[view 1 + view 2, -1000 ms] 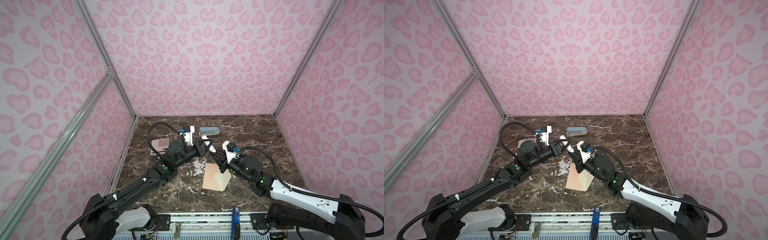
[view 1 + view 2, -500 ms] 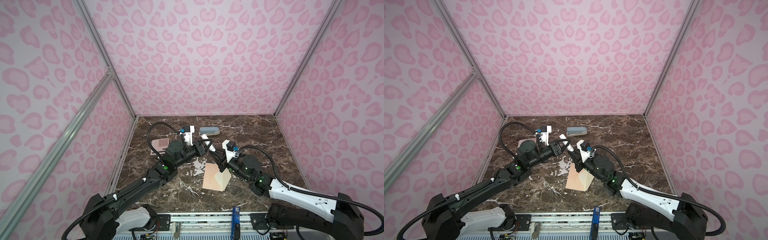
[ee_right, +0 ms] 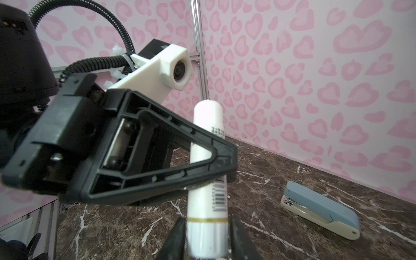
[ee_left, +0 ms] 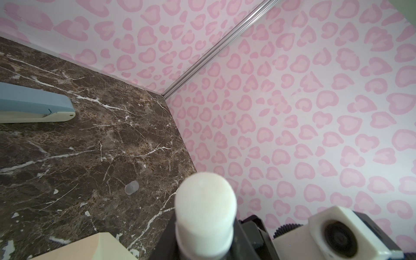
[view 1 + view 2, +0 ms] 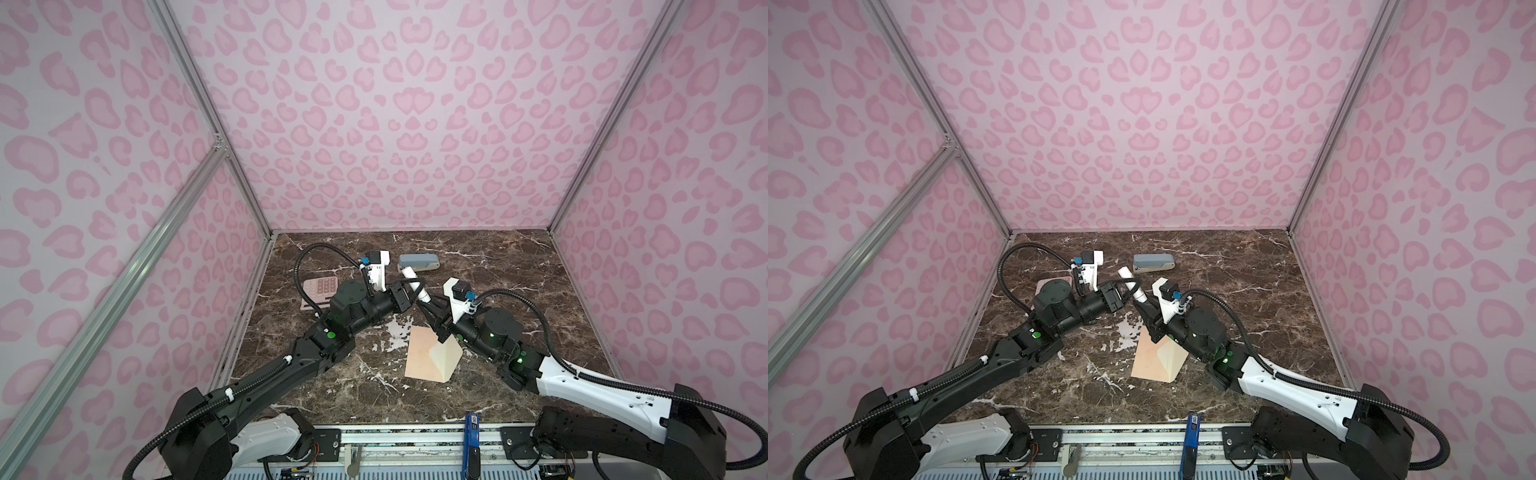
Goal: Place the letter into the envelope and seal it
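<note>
Close up: rounded white end of a glue stick [image 4: 205, 209], slightly blurred, with a white camera housing [image 4: 344, 234] near it, lens facing this way. On the dark marble table [image 4: 90, 139]: a blue-grey stapler [image 4: 33, 105] cut off by the frame edge, a small translucent cap [image 4: 131, 187] lying alone well apart from it, and a corner of the envelope [image 4: 74, 248], peach with a cream flap. Pink heart-print walls [image 4: 292, 112] meet at an aluminium rail [image 4: 216, 48].

The envelope [image 5: 428, 353] lies in the middle of the table [image 5: 498, 266]. The stapler [image 5: 419, 262] lies well behind it, the calculator [image 5: 318, 286] behind-left.
</note>
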Controlling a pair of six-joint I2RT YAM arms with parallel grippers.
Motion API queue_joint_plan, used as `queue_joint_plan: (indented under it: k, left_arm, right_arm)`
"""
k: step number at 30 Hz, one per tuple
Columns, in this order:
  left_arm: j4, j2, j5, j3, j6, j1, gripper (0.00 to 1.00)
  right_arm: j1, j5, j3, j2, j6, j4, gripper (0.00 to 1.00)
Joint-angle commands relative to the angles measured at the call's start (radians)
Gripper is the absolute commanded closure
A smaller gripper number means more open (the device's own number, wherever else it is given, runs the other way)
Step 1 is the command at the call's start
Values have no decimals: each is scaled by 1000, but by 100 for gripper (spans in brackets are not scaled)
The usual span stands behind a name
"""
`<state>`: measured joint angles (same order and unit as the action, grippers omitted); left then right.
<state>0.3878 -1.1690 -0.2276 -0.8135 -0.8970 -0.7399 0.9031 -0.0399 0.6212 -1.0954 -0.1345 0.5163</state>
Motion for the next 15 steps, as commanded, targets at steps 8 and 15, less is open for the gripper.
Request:
queue_joint_plan:
  k: [8, 15]
  left_arm:
    - [-162, 64, 121, -23, 112, 0, 91]
    - [-276, 95, 171, -5, 178, 0, 91]
  right_arm:
    - [-1, 59, -68, 90, 24, -115, 51]
    - [-13, 119, -122, 208, 11, -262, 49]
